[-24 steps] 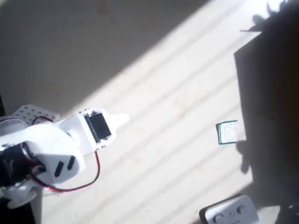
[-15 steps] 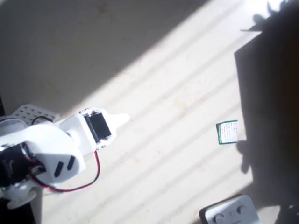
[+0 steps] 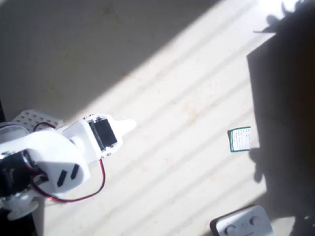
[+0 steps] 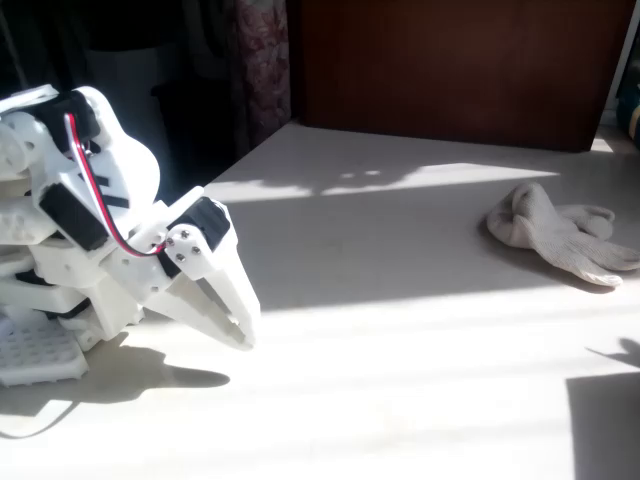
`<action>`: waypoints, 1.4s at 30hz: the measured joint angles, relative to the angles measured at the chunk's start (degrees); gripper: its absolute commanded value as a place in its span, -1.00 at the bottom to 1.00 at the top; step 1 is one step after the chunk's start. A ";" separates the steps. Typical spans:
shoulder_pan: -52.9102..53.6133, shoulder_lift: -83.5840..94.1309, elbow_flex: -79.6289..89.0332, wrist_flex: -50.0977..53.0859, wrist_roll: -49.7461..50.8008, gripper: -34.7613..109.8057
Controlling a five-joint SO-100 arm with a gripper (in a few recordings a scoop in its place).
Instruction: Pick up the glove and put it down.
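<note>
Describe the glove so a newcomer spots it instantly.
In the fixed view, start at the dark wooden panel behind the pale table, then drop to the table's far right, across from the white gripper. The glove lies crumpled in the shaded band: soft cream knit with stubby fingers, the one fabric thing there.

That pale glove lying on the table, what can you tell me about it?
The glove looks like soft, cream-white knitted fabric. It lies limp and crumpled flat on the table, at the right of the fixed view, in shade just beyond the sunlit strip. Its bunched cuff end points left; short, stubby fingers splay toward the right edge. Only the tabletop touches it. The robot's white tool hangs far off at the left, well apart from it.
</note>
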 measured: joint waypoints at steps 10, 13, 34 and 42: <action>-0.18 0.00 0.00 0.00 0.00 -0.51; -0.18 0.00 0.00 0.00 0.00 -0.51; -0.18 0.00 0.00 0.00 0.00 -0.51; -0.18 -0.09 -0.26 -4.48 0.00 -0.51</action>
